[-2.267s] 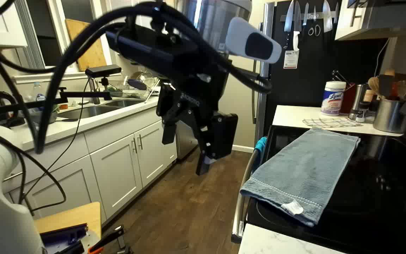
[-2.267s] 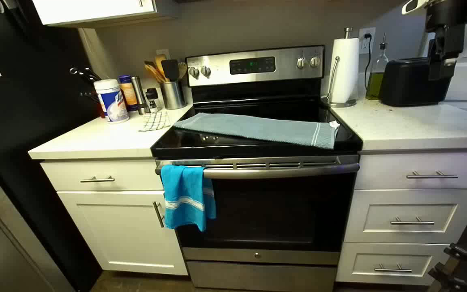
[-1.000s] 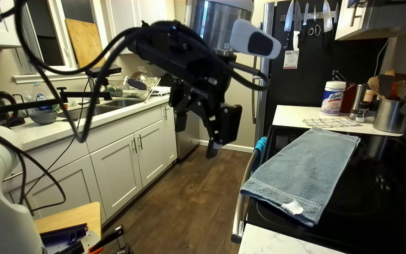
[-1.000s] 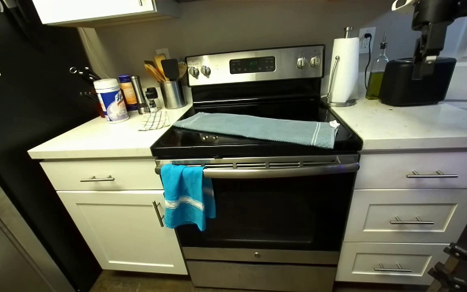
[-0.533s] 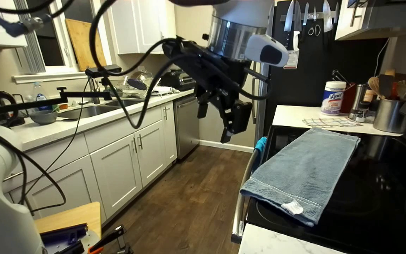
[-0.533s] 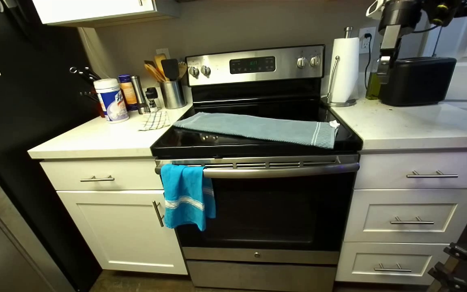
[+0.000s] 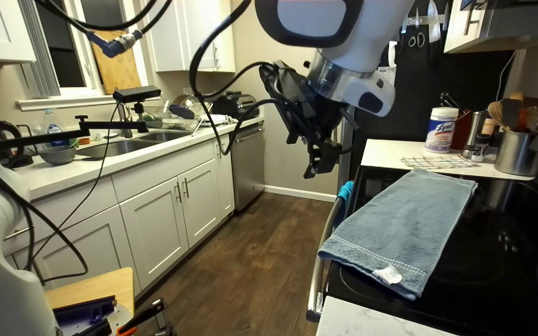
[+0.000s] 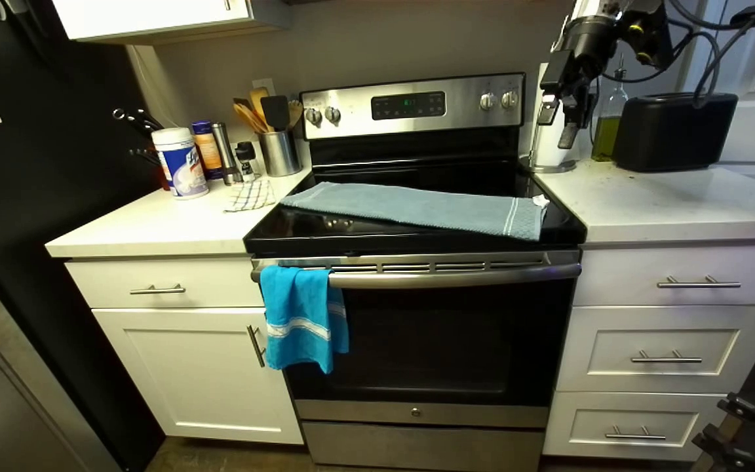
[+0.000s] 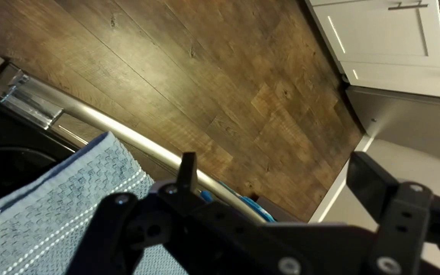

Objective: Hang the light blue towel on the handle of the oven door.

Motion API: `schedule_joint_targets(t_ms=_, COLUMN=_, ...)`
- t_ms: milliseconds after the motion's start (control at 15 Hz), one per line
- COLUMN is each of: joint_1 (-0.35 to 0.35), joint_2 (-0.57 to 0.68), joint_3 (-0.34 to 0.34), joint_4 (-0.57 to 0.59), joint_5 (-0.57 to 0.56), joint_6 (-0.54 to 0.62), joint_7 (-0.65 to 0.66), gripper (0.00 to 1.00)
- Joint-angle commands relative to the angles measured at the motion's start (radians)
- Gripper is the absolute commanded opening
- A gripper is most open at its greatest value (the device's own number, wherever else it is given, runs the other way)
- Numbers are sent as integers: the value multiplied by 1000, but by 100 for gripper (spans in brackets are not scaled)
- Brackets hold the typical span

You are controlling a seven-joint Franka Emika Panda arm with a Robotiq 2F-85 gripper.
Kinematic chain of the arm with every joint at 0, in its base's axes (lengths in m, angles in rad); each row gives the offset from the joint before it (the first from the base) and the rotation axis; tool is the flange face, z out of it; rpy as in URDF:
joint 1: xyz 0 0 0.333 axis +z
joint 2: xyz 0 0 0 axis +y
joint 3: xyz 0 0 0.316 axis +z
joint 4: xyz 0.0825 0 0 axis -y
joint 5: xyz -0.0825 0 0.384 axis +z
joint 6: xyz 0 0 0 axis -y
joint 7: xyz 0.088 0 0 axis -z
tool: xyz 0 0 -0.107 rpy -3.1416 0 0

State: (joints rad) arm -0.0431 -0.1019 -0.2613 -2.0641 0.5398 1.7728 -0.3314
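Observation:
The light blue towel (image 7: 399, 224) lies flat along the black stove top, its near end with the white tag reaching the front edge. In both exterior views the handle of the oven door (image 8: 443, 280) runs across the oven front below the towel. My gripper (image 7: 301, 156) hangs in the air, tilted, higher than the stove top and apart from the towel. In the wrist view the gripper (image 9: 273, 156) has its fingers wide apart with nothing between them. There the towel (image 9: 71, 206) and the silver handle (image 9: 128, 135) show at lower left, partly hidden behind a finger.
A bright blue cloth (image 8: 302, 321) drapes over one end of the handle. Beside the stove stand a paper towel roll (image 8: 558, 147), partly behind the gripper, an oil bottle (image 8: 607, 134) and a black toaster (image 8: 676, 131). A wipes canister (image 7: 441, 130) and utensil holder (image 7: 516, 151) occupy the far counter.
In an exterior view the gripper has shifted right and up towards the stove, tilting as it goes; seen from the oven front it has moved left. Towel and handle have stayed put.

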Motion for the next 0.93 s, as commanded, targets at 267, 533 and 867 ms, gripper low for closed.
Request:
schedule_joint_targets(t_ms=267, joint_1=-61, joint_2=74, joint_3=53, joint_4=34, joint_5=39, joint_6=108, joint_7=334, gripper=100)
schedule_joint_targets(t_ms=533, joint_1=-64, joint_2=112, joint_3=71, joint_4=52, joint_5=55, joint_6=115, joint_7=481, gripper=100)
schedule_joint_targets(t_ms=867, joint_1=-77, joint_2=196, joint_3=70, joint_4=81, joint_5=99, joint_6=202, joint_7=617, gripper=100)
